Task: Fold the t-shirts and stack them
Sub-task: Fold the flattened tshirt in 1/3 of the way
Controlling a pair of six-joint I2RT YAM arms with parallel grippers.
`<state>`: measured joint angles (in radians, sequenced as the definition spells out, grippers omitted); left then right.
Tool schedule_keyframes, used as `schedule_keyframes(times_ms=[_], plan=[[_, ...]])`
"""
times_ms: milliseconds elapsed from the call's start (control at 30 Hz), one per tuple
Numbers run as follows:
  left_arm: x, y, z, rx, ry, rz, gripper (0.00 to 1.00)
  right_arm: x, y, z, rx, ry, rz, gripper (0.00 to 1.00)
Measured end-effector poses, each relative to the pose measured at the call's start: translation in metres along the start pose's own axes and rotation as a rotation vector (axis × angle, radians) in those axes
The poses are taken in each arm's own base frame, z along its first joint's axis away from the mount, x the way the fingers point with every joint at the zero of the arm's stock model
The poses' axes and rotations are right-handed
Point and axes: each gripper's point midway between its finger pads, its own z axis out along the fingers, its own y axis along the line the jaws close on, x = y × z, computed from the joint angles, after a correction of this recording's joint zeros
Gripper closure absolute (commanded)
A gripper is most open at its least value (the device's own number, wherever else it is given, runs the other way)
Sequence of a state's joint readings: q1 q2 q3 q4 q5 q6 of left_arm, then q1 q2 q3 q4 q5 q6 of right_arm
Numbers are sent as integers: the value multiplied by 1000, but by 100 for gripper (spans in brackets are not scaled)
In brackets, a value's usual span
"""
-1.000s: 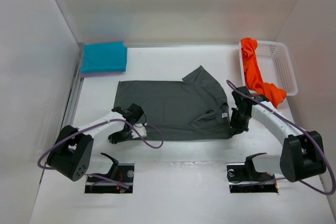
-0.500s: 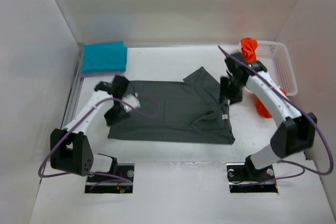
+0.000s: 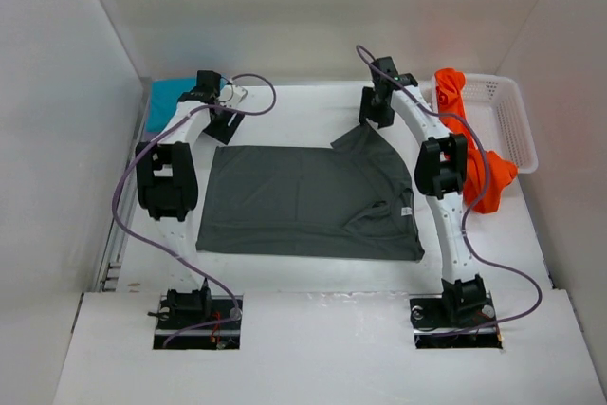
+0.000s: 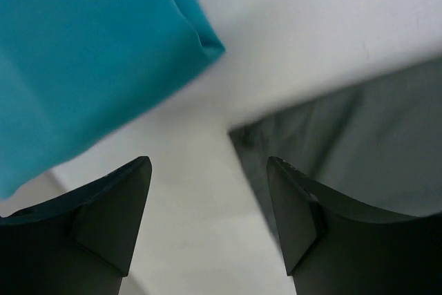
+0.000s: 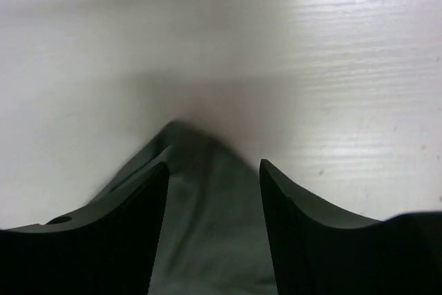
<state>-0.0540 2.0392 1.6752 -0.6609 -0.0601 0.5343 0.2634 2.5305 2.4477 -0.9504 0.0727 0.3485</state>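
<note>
Your grey shirt lies flat in the middle of the table, roughly a rectangle with one sleeve poking out at its far right corner. Both arms reach out to its far edge. Your left gripper hangs over bare table just off the shirt's far left corner, fingers apart with nothing between them. The folded teal shirt sits close by at the table's far left corner, apart from the grey one. Your right gripper hovers at the sleeve tip, fingers spread as well; the tip shows in the gap and is not pinched. The orange shirt drapes over the near rim of the basket at far right, partly inside and partly spilling onto the table.
</note>
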Motion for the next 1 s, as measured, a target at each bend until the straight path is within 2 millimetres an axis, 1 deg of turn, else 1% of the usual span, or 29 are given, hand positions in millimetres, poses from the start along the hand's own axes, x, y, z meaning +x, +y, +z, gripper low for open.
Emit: schedule_keyframes(times_ms=[33,67,100,133,200,300,400,433,467,500,567,600,700,800,900,1000], plan=[[-4,0,12,8,-12,-47,33,7,-8,15,18,26,20,41],[-7,2,21,11,-23,-94,32,14,-15,27,33,49,37,41],[-9,5,27,11,-34,-140,32,9,-17,28,30,42,60,41],[-9,9,31,9,-42,-178,32,2,-17,25,30,21,77,41],[-11,19,35,-3,-63,-252,31,-5,-15,22,24,2,95,42],[-13,32,39,-15,-84,-330,31,-7,-11,22,20,-5,107,44],[-9,33,47,-10,-77,-378,31,-4,-5,29,16,0,109,46],[-7,30,51,-4,-71,-388,32,-1,-2,31,16,5,107,48],[-5,27,55,5,-63,-397,32,1,0,34,15,9,103,53],[-4,25,58,15,-58,-404,32,4,2,37,16,14,100,60],[-1,17,66,41,-48,-417,32,4,7,35,6,11,98,79],[0,14,69,52,-45,-421,32,4,10,34,-1,13,95,85],[0,10,71,69,-43,-429,33,8,16,33,-23,30,103,95],[-1,8,71,77,-46,-430,34,12,21,32,-43,48,104,100],[1,5,69,81,-47,-430,34,16,21,34,-49,59,104,100],[5,0,61,90,-43,-430,35,18,21,33,-49,65,102,100]])
